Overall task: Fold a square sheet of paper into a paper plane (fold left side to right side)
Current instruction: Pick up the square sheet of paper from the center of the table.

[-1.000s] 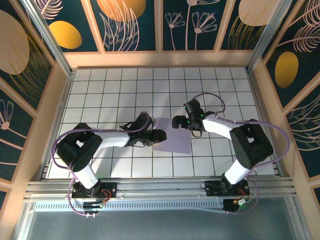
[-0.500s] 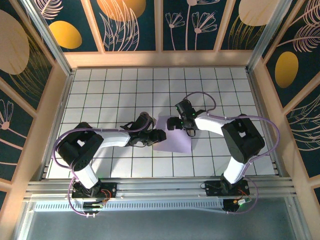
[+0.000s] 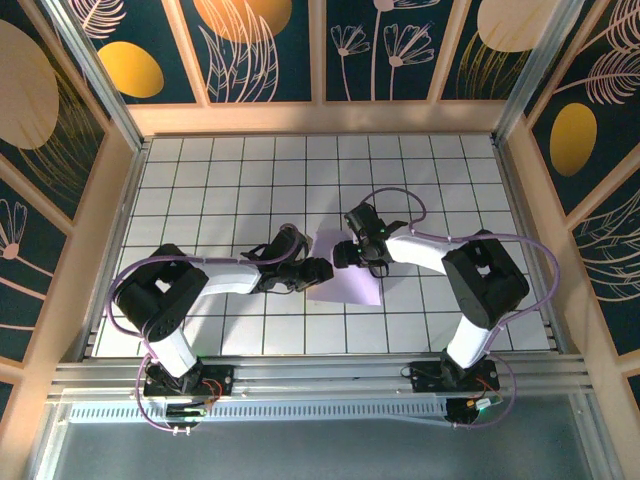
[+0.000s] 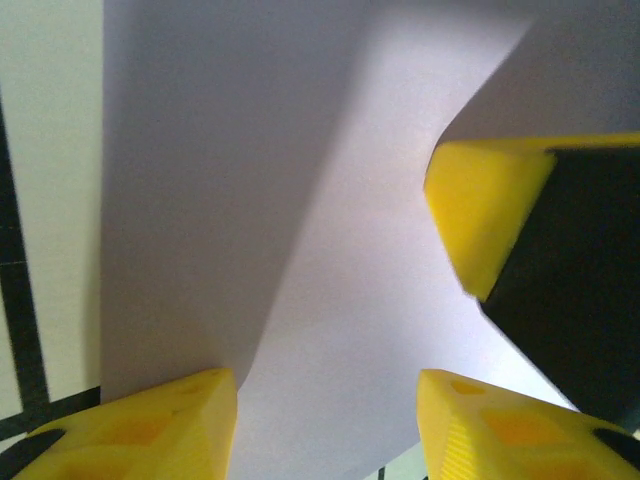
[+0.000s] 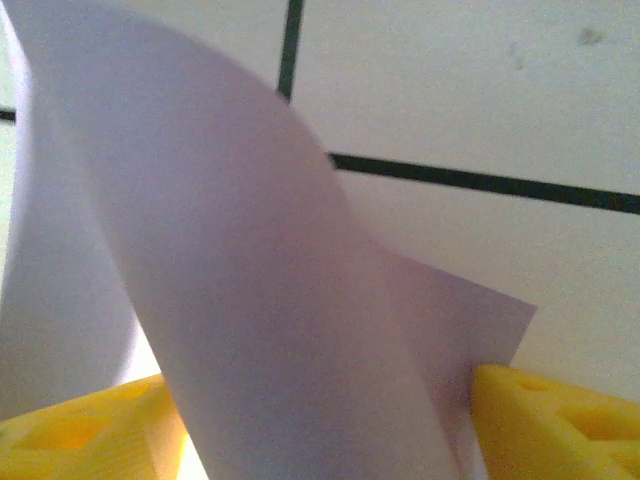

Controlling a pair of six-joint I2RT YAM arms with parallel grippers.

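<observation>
No text, label, brand, number or sign can be read in any of the views

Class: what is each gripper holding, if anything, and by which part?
Nothing is gripped yet. The right gripper stands open around a curled-up far part of the square sheet of paper; the left gripper, open over its left edge, pinches nothing.
</observation>
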